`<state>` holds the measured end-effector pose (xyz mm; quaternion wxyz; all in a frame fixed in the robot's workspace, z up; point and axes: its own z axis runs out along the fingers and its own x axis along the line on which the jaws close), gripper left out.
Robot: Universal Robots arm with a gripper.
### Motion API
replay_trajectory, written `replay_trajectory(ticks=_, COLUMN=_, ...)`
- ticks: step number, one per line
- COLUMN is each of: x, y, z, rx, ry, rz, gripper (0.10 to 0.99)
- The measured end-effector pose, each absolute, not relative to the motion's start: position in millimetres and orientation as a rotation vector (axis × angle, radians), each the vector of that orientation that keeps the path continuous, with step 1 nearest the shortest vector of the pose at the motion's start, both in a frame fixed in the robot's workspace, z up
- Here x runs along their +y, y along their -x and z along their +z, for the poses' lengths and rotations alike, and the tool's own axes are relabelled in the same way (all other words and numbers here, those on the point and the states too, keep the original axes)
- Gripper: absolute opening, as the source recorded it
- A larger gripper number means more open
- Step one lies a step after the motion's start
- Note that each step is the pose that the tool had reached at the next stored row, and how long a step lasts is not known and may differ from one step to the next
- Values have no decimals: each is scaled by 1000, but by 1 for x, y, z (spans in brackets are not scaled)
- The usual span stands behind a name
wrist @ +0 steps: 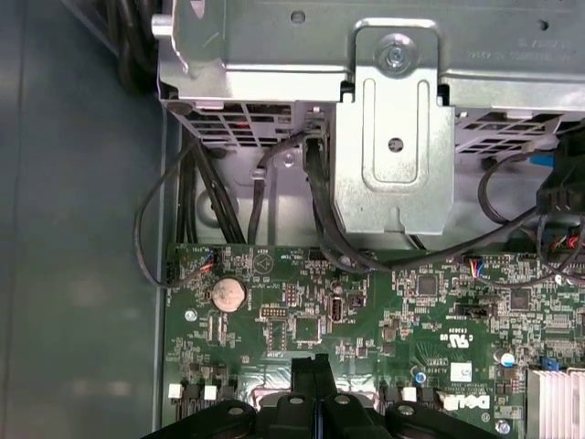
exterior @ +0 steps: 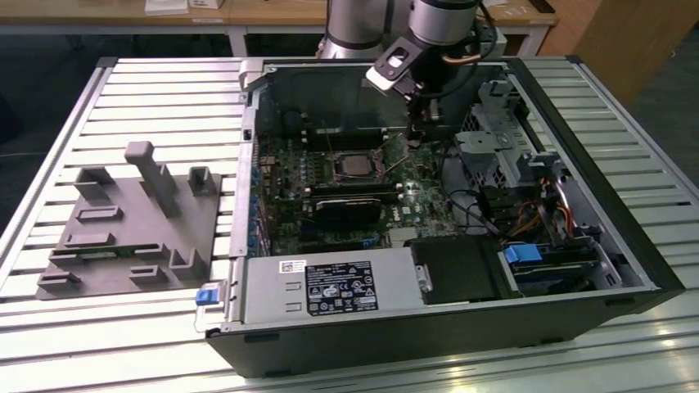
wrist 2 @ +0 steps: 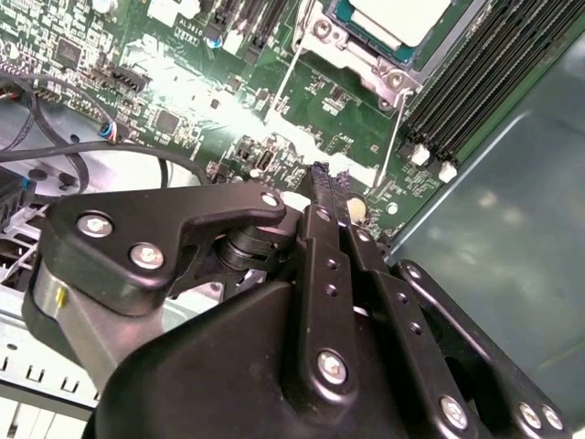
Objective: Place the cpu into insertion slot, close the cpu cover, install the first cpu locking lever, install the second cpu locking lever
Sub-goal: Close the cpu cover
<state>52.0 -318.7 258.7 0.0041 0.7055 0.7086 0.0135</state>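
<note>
The cpu point(exterior: 353, 166) shows its silver-grey face lying in the insertion slot point(exterior: 332, 164) on the green board. In the second wrist view the cpu point(wrist 2: 398, 14) has the silvery cpu cover point(wrist 2: 358, 53) lying around it. Two thin wire locking levers point(wrist 2: 286, 78) point(wrist 2: 398, 133) stand off the board beside the socket. My gripper point(wrist 2: 322, 172) hangs just above the board, a short way from the socket on the exterior view's right, near the second lever. Its black fingers point(wrist: 303, 368) are pressed together with nothing between them.
A metal drive cage point(wrist: 393, 155) with black cables point(wrist: 320, 219) rises close beside the gripper. Long black memory slots point(wrist 2: 475, 82) run by the socket. A coin battery point(wrist: 228, 294) sits on the board. A grey fixture block point(exterior: 137, 217) lies outside the case.
</note>
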Motion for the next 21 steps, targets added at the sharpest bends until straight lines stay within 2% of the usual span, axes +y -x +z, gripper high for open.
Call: replay_trajectory(ticks=21, x=-317, y=-64, z=249, rx=2231, ry=-2222, rz=18, gripper=118)
